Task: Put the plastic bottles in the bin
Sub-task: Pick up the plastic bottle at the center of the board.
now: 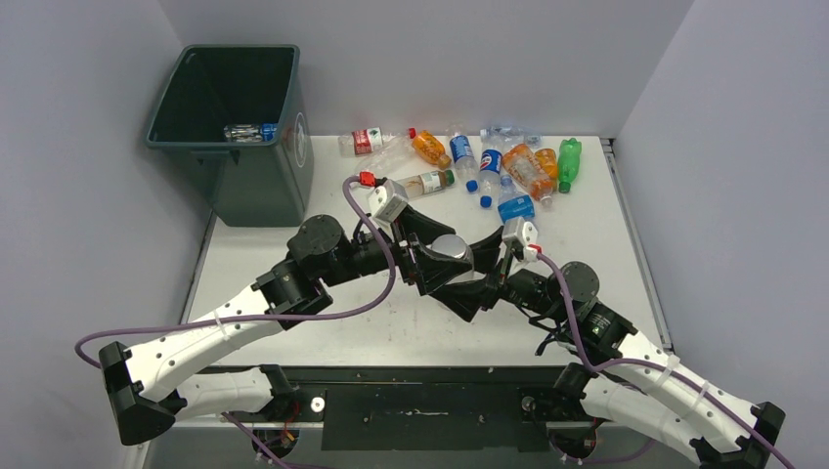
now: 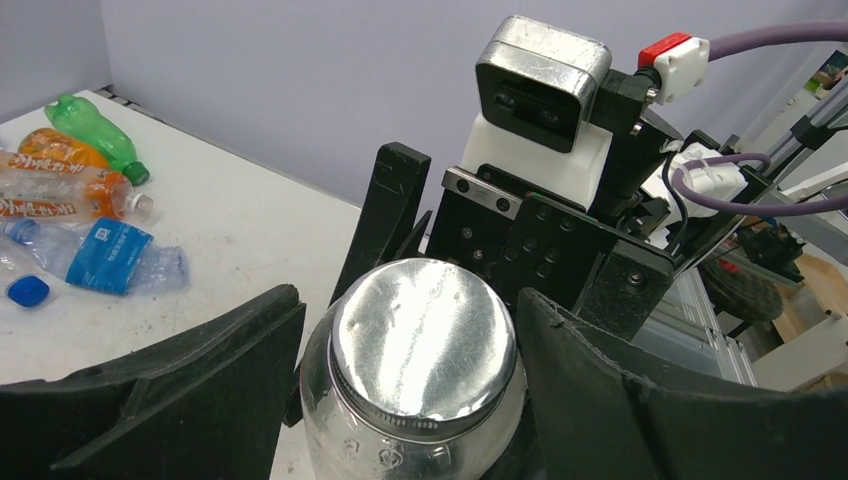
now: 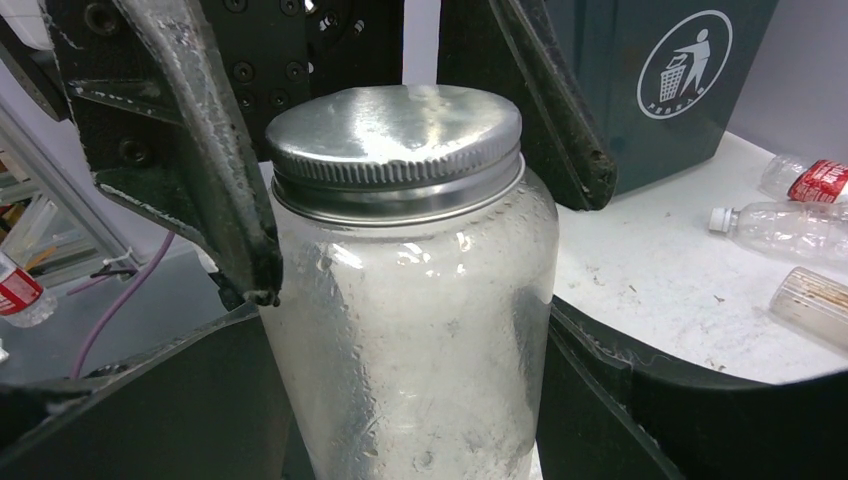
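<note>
The plastic bottles (image 1: 503, 166) are heaped at the far side of the bench (image 1: 323, 322), right of the bin (image 1: 259, 186), with a couple inside it. Right jaws are clamped on a metal-lidded jar (image 3: 410, 300). Left jaws flank its lid, can't tell if they're gripping. Bottles look light, crushable and rolly, so I'd grab mid-body.

The jar (image 1: 452, 249) blocks the middle; bin (image 1: 259, 181) mouth open.

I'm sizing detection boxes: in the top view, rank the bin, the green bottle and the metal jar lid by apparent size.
1. bin, by far.
2-3. green bottle and metal jar lid look alike; the lid sits higher, nearer the camera, so unranked.
</note>
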Tool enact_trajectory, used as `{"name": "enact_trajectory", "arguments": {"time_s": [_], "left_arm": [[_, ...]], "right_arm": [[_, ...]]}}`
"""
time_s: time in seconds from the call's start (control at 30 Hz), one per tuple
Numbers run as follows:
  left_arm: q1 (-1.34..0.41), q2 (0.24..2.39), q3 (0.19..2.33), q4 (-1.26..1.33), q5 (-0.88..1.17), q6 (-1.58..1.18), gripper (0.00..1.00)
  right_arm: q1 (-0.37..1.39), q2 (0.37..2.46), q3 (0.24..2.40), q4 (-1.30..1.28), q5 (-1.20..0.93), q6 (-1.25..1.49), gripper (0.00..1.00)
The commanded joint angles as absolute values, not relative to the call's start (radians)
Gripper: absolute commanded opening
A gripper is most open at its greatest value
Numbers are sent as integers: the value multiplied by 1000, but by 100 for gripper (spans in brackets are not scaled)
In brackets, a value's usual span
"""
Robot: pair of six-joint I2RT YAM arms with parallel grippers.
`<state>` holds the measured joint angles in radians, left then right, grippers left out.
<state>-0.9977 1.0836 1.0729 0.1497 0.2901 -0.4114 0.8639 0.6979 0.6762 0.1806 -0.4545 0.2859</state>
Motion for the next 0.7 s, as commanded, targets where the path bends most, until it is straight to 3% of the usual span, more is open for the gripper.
{"name": "enact_trajectory", "arguments": {"time_s": [0.0, 0.13, 0.3, 0.47, 0.57, 0.6, 0.67], "left_arm": [[-1008, 1072, 1075, 218, 234, -378, 76], [-1019, 1084, 1084, 222, 220, -368, 68], [-1023, 1088, 1084, 222, 228, -355, 40], [-1031, 1100, 1103, 171, 254, -327, 36], [-1036, 1114, 1125, 110, 276, -312, 55], [-1039, 1118, 1131, 95, 277, -306, 56], [-1047, 1118, 1133, 81, 269, -286, 44]], "right_arm": [[865, 701, 672, 285, -476, 329, 31], [865, 708, 664, 299, -477, 336, 30], [865, 712, 664, 303, -480, 337, 30], [865, 707, 676, 278, -477, 331, 31], [864, 703, 686, 257, -478, 323, 32], [866, 701, 688, 252, -476, 322, 32], [864, 698, 691, 243, -473, 319, 32]]}}
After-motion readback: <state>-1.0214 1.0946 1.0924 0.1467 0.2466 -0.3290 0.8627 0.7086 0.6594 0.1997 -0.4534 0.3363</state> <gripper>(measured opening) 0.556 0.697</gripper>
